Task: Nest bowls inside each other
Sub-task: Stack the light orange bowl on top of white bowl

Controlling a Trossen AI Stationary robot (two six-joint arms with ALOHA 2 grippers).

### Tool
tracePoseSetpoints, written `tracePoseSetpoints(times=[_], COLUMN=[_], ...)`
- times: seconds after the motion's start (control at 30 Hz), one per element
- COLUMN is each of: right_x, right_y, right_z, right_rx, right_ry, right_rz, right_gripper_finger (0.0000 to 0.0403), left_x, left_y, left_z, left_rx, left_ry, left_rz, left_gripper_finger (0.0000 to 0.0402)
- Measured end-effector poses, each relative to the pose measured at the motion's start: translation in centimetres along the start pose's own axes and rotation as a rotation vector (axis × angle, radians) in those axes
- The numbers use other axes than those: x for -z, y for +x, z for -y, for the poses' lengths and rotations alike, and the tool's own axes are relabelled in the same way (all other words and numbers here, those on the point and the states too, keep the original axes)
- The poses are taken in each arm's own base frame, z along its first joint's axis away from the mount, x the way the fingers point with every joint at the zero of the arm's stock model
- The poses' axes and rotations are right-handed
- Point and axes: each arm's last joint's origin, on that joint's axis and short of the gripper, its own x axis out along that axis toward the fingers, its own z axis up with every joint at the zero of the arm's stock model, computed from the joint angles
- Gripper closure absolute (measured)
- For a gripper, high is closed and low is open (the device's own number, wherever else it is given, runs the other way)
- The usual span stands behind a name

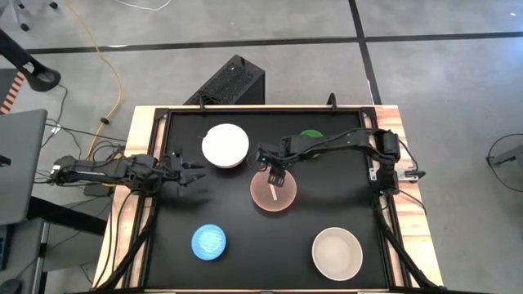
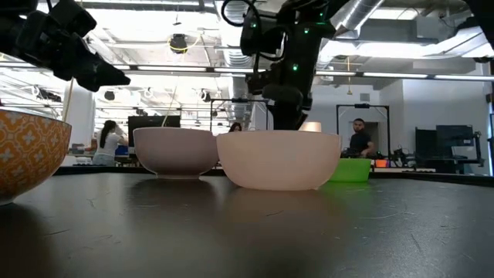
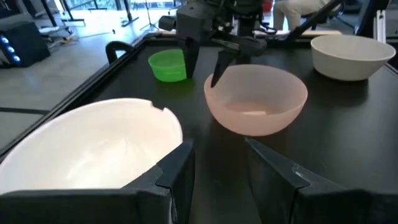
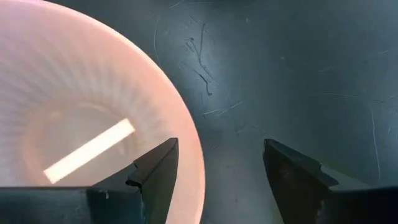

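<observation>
A pale pink bowl [image 1: 274, 193] stands mid-table. My right gripper [image 4: 217, 149] hangs open over its far-left rim [image 4: 186, 143], pointing steeply down. One finger is above the bowl's inside and the other above the bare table outside, and neither touches. A white bowl [image 1: 225, 145] stands at the far left of the middle. My left gripper [image 1: 196, 173] is open beside it, pointing almost level toward the pink bowl [image 3: 256, 99]. A small green bowl [image 3: 168, 65] shows behind the right arm. A blue bowl [image 1: 208, 242] and a cream bowl [image 1: 337, 251] stand near the front edge.
The black table top [image 1: 245, 245] has a raised frame [image 1: 155, 122] around it. All the bowls stand apart from each other, upright on their bases. People stand in the room beyond the table [image 2: 108, 143].
</observation>
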Motion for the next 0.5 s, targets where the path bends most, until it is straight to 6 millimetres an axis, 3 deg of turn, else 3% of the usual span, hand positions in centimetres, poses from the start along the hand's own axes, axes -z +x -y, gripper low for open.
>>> tracePoseSetpoints(times=[0.27,0.5], right_x=[0.1,0.6], right_y=[0.3,2.7], right_z=[-0.4,-0.2], right_rx=[-0.133,-0.116], right_ry=[0.005,0.0], right_rz=[-0.011,-0.065], right_gripper_finger=[0.0159,0.0231], left_x=[0.3,0.3], left_y=[0.5,0.6], left_z=[0.1,0.2], left_rx=[-0.001,-0.001], left_ry=[0.0,-0.015], left_rz=[-0.041,-0.043], left_gripper_finger=[0.0274,0.0274])
